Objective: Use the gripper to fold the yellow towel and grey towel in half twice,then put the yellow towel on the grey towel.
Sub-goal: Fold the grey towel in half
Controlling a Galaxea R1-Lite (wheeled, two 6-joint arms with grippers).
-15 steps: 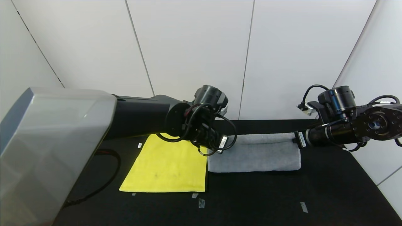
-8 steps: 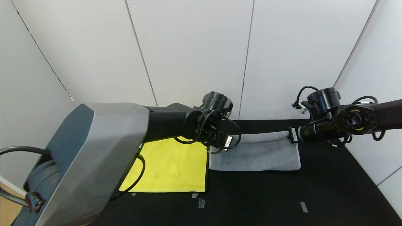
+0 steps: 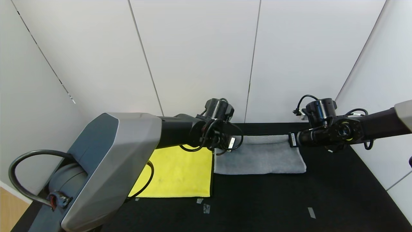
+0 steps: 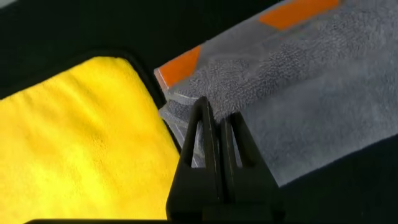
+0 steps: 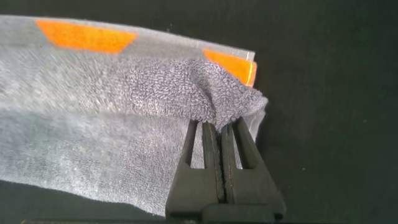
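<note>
The grey towel [image 3: 260,158] lies folded over on the black table, its orange band at the far edge. My left gripper [image 3: 225,145] is shut on the towel's left far corner [image 4: 224,93]. My right gripper [image 3: 291,140] is shut on the towel's right far corner [image 5: 233,106]. Both hold the top layer near the far edge. In the wrist views the orange-and-white band [image 5: 87,36] shows beyond the pinched fold. The yellow towel [image 3: 178,174] lies flat to the left of the grey towel, touching its left side, partly hidden by my left arm.
The black table [image 3: 322,199] has small tape marks near the front edge [image 3: 206,207]. White wall panels stand close behind and to the right. My big left arm housing [image 3: 106,167] covers the table's left part.
Both grippers have moved down and sideways, while the folded grey towel looks about the same size. The left arm has stretched farther out.
</note>
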